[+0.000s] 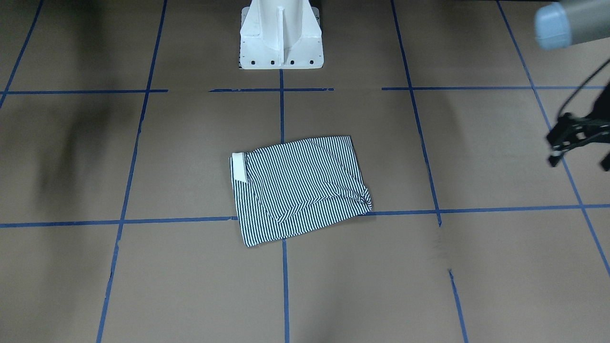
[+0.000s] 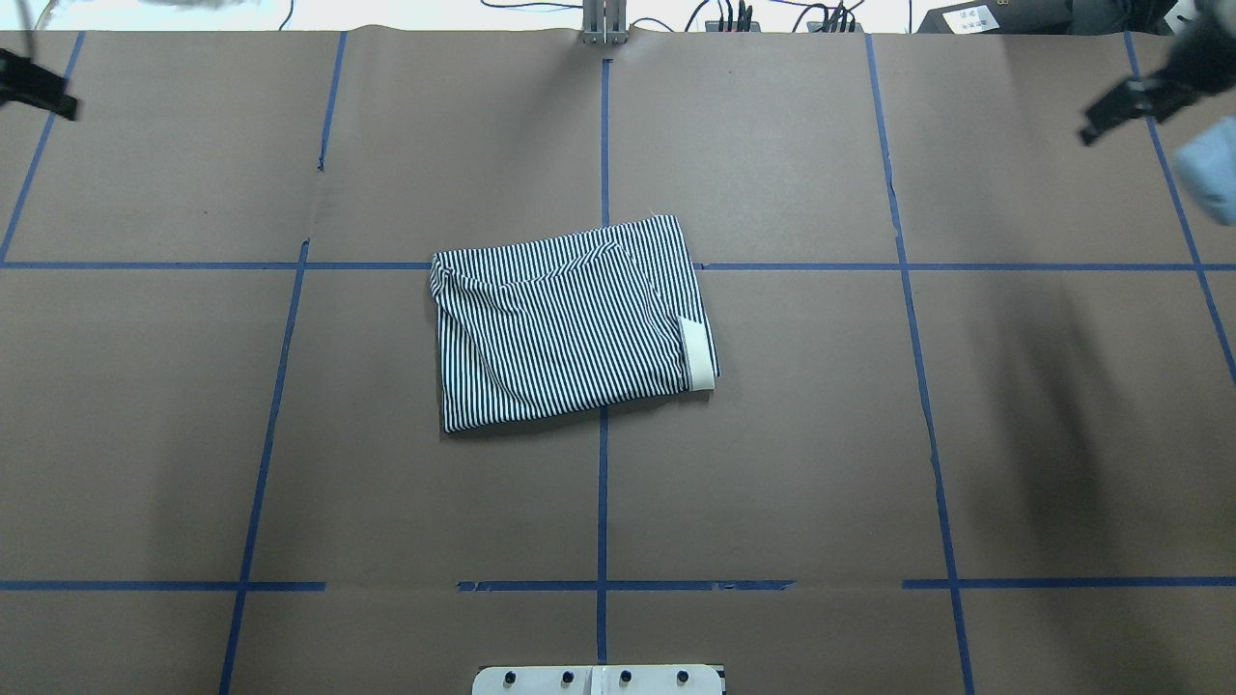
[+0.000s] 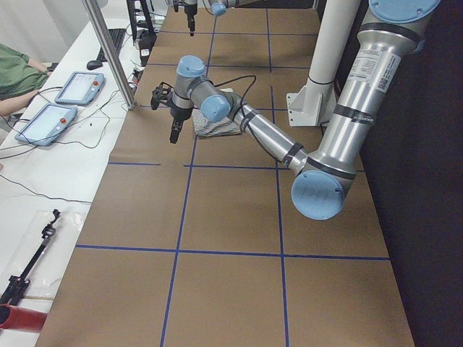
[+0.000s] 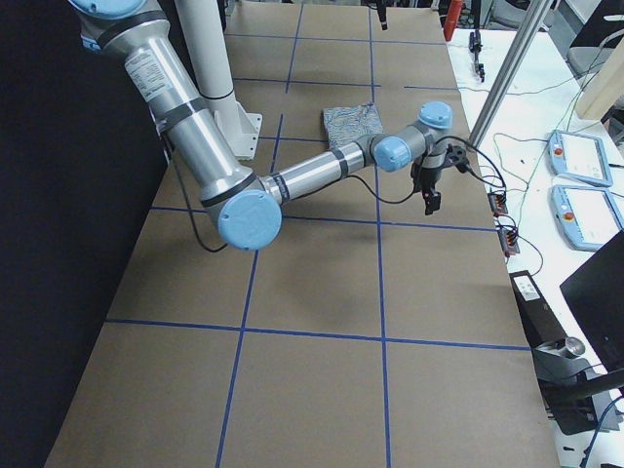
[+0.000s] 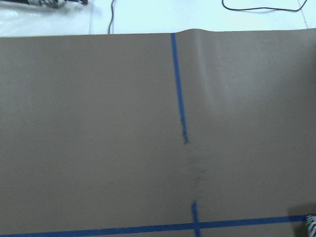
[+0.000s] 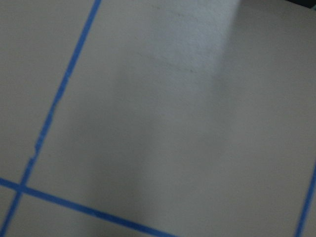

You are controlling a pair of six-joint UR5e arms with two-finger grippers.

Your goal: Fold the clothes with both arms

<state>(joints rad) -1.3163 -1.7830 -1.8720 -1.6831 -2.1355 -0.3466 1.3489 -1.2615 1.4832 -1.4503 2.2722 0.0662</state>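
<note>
Brown paper (image 1: 143,286) covers the table, with a blue tape grid (image 1: 285,286) over it. Striped polo shirt (image 1: 300,190) lies at centre across a tape crossing, folded to a rough rectangle, cream collar (image 1: 238,167) showing at one edge. White pedestal (image 1: 281,35) stands on the robot's side of it. Left gripper (image 1: 579,162) hangs well apart from the shirt, fingers spread wide, empty. Right gripper (image 2: 1120,104) is at the opposite far corner, blurred; fingers spread wide. White bench (image 3: 43,166) alongside holds two tablets (image 3: 76,87) and cables; a green sleeve (image 3: 18,69) is at its edge.

Even overhead light gives you soft shadows on the desk (image 2: 772,434). Your right wrist view is blurred, and the left arm (image 1: 553,24) looks unfocused.
</note>
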